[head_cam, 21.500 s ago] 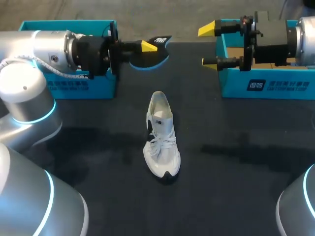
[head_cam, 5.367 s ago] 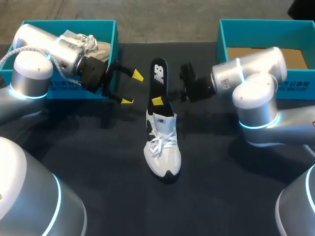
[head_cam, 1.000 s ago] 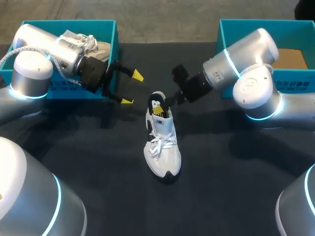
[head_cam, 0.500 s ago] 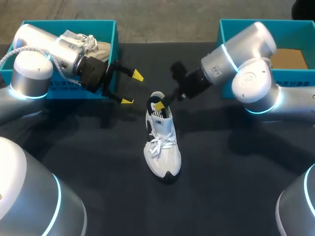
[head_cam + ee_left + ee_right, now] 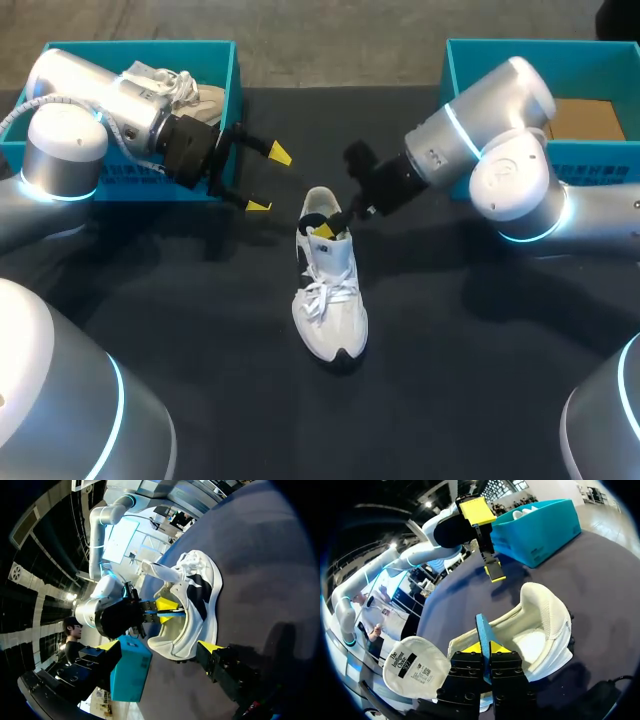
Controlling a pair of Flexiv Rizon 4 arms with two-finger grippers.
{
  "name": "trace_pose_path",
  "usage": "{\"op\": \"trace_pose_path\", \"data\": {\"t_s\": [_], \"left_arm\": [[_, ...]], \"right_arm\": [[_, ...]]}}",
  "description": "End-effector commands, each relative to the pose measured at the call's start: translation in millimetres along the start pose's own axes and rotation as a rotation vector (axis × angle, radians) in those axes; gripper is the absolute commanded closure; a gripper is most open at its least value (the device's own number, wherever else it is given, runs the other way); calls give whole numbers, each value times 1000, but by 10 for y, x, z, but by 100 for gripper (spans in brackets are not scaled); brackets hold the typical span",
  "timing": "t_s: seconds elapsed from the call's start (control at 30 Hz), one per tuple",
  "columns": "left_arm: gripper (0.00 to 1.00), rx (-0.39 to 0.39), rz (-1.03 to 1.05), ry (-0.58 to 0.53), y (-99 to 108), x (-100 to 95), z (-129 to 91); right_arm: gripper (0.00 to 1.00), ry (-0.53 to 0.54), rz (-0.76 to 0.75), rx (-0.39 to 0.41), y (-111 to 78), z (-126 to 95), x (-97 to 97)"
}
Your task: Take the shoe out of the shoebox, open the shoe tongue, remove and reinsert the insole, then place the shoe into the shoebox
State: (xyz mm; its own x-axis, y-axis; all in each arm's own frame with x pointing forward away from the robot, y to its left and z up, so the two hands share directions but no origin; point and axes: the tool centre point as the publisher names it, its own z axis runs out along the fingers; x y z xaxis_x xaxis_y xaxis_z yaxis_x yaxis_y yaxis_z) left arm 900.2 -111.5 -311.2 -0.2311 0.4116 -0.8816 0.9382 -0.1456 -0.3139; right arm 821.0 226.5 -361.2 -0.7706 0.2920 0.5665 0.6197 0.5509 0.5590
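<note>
Could make out only a thin teal edge and the dark rounded end of the insole (image 5: 481, 630), with the rest down in the shoe (image 5: 328, 280) or behind fingers. Saw both the left shoebox (image 5: 140, 48) and right shoebox (image 5: 520, 47) partly blocked by arms. Found right end effector (image 5: 330, 228) pinched on that insole at the heel opening; left end effector (image 5: 268, 180) spread wide, empty, near the heel, apart. Counted one shoe upright mid table (image 5: 450, 380), tongue (image 5: 415, 672) flipped out; a second shoe (image 5: 185, 90) in left shoebox; two shoeboxes.
</note>
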Motion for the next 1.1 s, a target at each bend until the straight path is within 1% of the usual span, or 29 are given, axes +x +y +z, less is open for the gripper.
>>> {"op": "trace_pose_path", "data": {"t_s": [0.03, 0.07, 0.1, 0.13, 0.17, 0.2, 0.23, 0.3, 0.37, 0.4, 0.63, 1.1], "left_arm": [[0, 2, 1, -1, 14, 5, 3], [0, 2, 1, -1, 14, 5, 3], [0, 2, 1, -1, 14, 5, 3], [0, 2, 1, -1, 14, 5, 3], [0, 2, 1, -1, 14, 5, 3], [0, 2, 1, -1, 14, 5, 3], [0, 2, 1, -1, 14, 5, 3], [0, 2, 1, -1, 14, 5, 3], [0, 2, 1, -1, 14, 5, 3], [0, 2, 1, -1, 14, 5, 3], [0, 2, 1, -1, 14, 5, 3], [0, 2, 1, -1, 14, 5, 3]], "right_arm": [[58, -11, -2, -7, 6, 17, 23], [52, -16, -10, -13, 25, 4, 36], [44, -21, -17, -18, 44, -10, 47], [27, -22, -21, -18, 62, -20, 58], [19, -27, -30, -15, 79, -30, 71], [18, -32, -35, -17, 96, -41, 84], [13, -33, -39, -18, 111, -52, 96], [11, -41, -53, -22, 141, -73, 121], [5, -46, -65, -25, 171, -92, 146], [0, -48, -70, -27, 186, -102, 155], [0, -65, -92, -35, 244, -140, 166], [0, -107, -131, -77, 386, -306, 230]]}}
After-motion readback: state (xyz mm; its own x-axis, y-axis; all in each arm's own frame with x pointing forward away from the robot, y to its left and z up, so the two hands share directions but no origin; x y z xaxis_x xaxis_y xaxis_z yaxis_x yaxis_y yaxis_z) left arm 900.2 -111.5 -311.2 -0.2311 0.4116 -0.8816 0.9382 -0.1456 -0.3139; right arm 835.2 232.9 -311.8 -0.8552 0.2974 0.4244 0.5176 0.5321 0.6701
